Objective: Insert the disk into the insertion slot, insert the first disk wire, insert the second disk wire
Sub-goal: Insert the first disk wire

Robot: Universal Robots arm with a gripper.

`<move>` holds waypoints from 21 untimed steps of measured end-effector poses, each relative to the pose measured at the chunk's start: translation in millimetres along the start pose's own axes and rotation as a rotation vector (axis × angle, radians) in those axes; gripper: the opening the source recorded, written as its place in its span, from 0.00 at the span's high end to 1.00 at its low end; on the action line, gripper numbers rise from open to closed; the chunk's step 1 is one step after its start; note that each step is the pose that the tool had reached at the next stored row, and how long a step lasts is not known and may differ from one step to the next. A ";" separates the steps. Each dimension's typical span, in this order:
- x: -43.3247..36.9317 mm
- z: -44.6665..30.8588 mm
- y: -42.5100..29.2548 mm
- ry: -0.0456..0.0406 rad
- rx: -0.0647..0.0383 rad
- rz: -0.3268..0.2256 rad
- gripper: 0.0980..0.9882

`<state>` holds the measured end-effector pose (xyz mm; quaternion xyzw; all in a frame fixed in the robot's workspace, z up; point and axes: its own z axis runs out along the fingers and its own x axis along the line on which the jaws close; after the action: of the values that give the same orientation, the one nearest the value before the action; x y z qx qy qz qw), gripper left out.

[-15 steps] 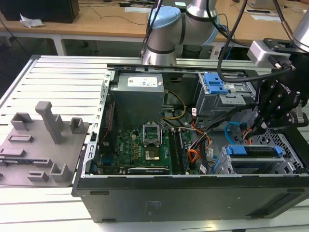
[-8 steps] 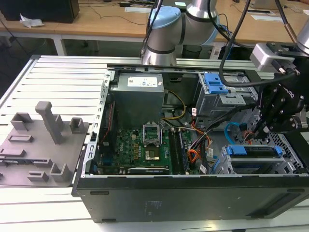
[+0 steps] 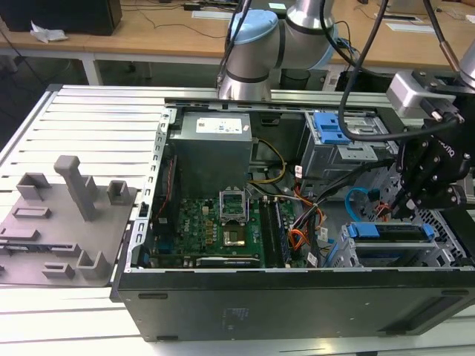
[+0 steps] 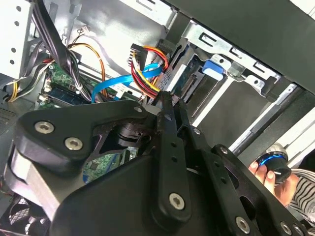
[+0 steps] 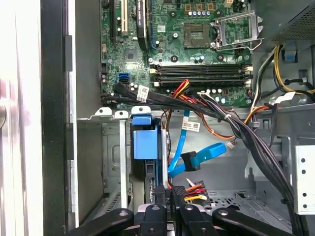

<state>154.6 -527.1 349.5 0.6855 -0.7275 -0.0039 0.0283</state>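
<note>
Wooden desks (image 3: 148,33) line the back of the lab. On the slatted aluminium table (image 3: 89,111) in front of them I have the open computer case (image 3: 297,297) lying on its side. Inside it, the insertion slot (image 4: 231,51) wraps the disk (image 5: 145,142), which I read as already seated, its blue carrier standing between the cage walls. I place everything else from that disk. The motherboard (image 5: 197,49) lies beyond its tabbed end, well apart, and the gripper (image 5: 169,194) sits just beside its opposite, connector end. In both wrist views the fingers are drawn narrow and look pinched on the plug of the first disk wire (image 5: 194,187), the red, yellow and black bundle. That puts the plug near the disk's edge, though I cannot tell whether it has met the socket. The second disk wire (image 5: 206,153) hangs loose just beside the disk, its dark plug mated to nothing. My worry is alignment: a plug pushed in tilted or offset could jam against the carrier or bend the socket. The loose blue loop is also close enough to snag on the fingers, and a thin grip could let the plug twist.
</note>
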 end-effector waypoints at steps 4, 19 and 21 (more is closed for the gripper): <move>7.6 1.6 -2.7 -0.0001 0.000 0.000 0.93; 10.6 9.8 -10.2 -0.0023 -0.001 0.000 0.93; 10.5 12.9 -11.3 -0.0019 0.000 0.000 0.93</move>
<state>164.7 -538.7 336.5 0.6856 -0.7275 -0.0047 0.0277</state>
